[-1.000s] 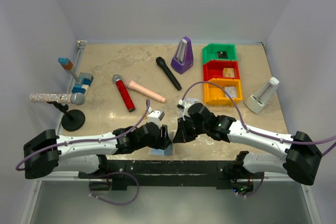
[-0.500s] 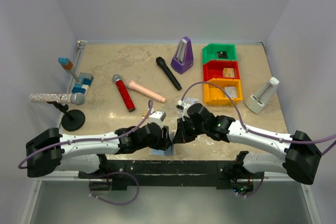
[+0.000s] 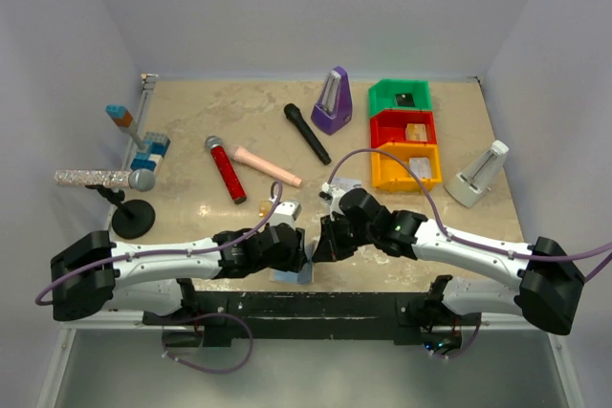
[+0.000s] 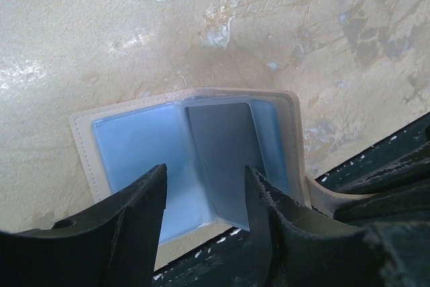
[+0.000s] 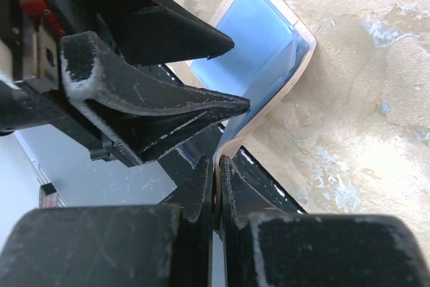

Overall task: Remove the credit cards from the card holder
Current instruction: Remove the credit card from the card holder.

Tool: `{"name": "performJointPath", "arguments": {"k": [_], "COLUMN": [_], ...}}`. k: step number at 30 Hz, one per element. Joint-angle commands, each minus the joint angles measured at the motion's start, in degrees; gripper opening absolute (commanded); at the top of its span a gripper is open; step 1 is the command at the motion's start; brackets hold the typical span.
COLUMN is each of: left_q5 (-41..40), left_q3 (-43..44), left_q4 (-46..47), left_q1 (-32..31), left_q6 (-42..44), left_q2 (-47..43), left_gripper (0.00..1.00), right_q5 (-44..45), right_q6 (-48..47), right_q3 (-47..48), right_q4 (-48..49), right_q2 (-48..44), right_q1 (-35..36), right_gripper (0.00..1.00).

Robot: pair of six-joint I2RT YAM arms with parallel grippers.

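The card holder lies open at the table's near edge, light blue inside with tan edging. A grey-blue sheet, seemingly one of the credit cards, stands up from its middle fold. My left gripper is open just above the holder, one finger on each side of that sheet, not pinching it. My right gripper is shut on the holder's tan edge tab and holds that side raised. The left gripper's fingers show in the right wrist view, above the blue panel. Small pale pieces on the table look like cards.
Further back lie a red microphone, a pink one, a black one and a purple metronome. Green, red and orange bins stand at the right beside a white metronome. A microphone stand is at the left.
My left gripper has crept a little right and closer over the open holder. The right gripper has kept its hold on the tab and has not moved.
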Motion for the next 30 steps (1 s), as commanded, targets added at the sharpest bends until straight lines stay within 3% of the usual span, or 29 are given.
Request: {"name": "performJointPath", "arguments": {"k": [1, 11, 30], "left_q5": [-2.25, 0.29, 4.95], "left_q3": [2.38, 0.0, -0.34], "left_q4": [-2.01, 3.7, 7.56], "left_q1": [-0.38, -0.38, -0.55], "left_q6": [0.43, 1.22, 2.02], "left_q2": [0.57, -3.91, -1.1], "left_gripper": [0.54, 0.55, 0.55], "right_q5": [-1.26, -1.09, -1.0], "right_q6": [-0.41, -0.59, -0.76], "right_q3": [2.66, 2.74, 2.48], "right_q4": [1.34, 0.99, 1.16], "right_q2": [0.06, 0.23, 0.41], "right_q1": [0.35, 0.35, 0.35], "right_gripper": [0.0, 0.0, 0.0]}}
